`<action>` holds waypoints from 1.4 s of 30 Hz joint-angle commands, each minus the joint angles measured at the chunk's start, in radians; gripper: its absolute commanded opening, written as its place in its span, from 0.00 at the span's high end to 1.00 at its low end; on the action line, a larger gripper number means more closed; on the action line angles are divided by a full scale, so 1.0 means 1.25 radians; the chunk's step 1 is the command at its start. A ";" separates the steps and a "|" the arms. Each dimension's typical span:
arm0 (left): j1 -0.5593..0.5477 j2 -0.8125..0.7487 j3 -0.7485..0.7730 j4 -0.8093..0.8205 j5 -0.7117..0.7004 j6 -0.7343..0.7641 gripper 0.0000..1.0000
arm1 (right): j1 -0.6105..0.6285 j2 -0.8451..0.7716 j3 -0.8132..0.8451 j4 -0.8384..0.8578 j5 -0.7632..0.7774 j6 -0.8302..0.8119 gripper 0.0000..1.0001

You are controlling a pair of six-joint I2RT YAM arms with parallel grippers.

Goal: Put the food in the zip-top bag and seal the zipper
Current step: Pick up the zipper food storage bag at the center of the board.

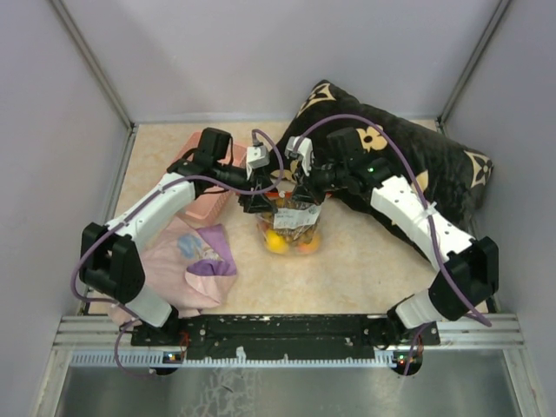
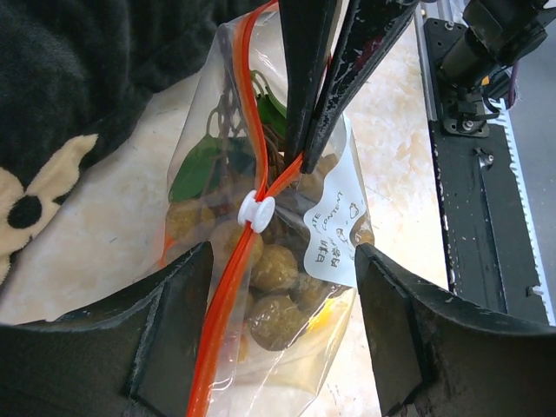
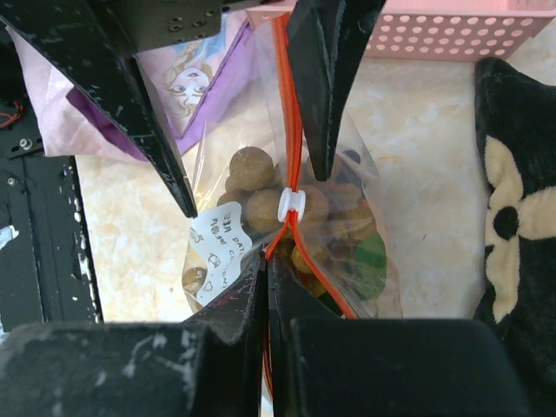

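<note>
The zip-top bag [image 1: 294, 230] sits on the worktop [image 1: 347, 269] with its zipper [image 2: 221, 304] edge on top. It is clear and crinkly, and you can see the food inside it. There are lots of round olive-brown longans [image 2: 274, 269], some green leaves [image 2: 195, 169], and a yellow-orange fruit [image 1: 276, 241] low down in the bag. A white label [image 2: 339, 234] with writing is stuck on the bag's side.

The right pincer [image 3: 267, 261] is at the top of the bag. Its two fingers are pressed tight together, and the orange-red zipper strip is pinched between them.

The left pincer [image 2: 282, 252] is at the top of the bag too, on the other end. Its fingers are spread wide, one on each side of the bag. They are not squeezing it.

The small white slider [image 3: 291, 204] is on the zipper, about halfway along the top of the bag, between the two pincers. From the slider toward the right pincer, the strip splits into two lines, so that part of the bag is open. From the slider toward the left pincer, the strip runs as one line.

A pink basket [image 1: 208, 204] with little holes sits just behind the bag, on the left arm's side. A pink-purple cloth [image 1: 191, 261] with a cartoon face lies next to the bag, nearer the left arm's base. A black cushion [image 1: 417, 156] with cream flowers lies behind the bag on the right arm's side.
</note>
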 commanded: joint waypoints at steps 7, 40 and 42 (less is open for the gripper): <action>-0.014 0.024 0.015 0.055 0.023 0.010 0.27 | 0.012 -0.068 -0.004 0.057 -0.041 0.018 1.00; -0.056 -0.120 -0.020 -0.048 -0.025 0.047 1.00 | 0.020 -0.141 -0.059 0.164 -0.073 -0.068 0.56; -0.062 -0.121 -0.018 -0.058 -0.034 0.051 1.00 | 0.025 -0.131 -0.060 0.165 -0.086 -0.094 0.54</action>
